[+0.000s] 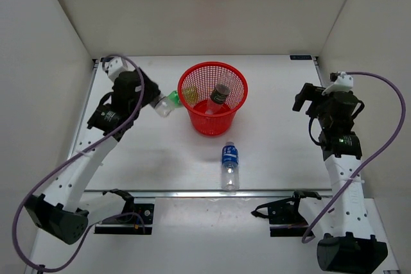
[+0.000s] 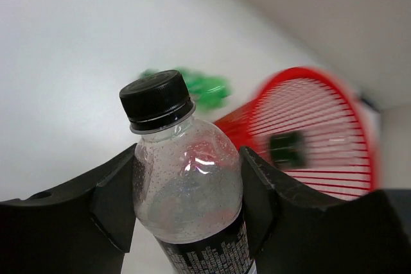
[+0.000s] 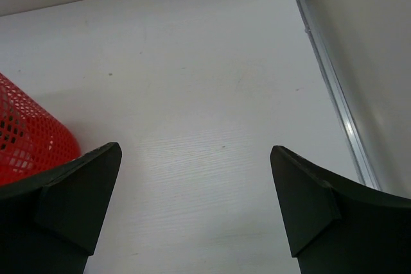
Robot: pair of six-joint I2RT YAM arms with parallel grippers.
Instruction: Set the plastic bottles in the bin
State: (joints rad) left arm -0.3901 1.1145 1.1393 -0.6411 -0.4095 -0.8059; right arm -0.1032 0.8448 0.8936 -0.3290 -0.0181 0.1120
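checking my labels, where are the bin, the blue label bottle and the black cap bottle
bin [image 1: 212,123]: top external view, front outer wall.
blue label bottle [image 1: 230,156]: top external view, on its label.
black cap bottle [image 2: 186,187]: left wrist view, clear body below the cap.

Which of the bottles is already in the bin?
The leaning bottle inside the red bin. The blue-labelled bottle lies on the table, and the left gripper holds the black-capped bottle.

Bright even light, blurred wrist background
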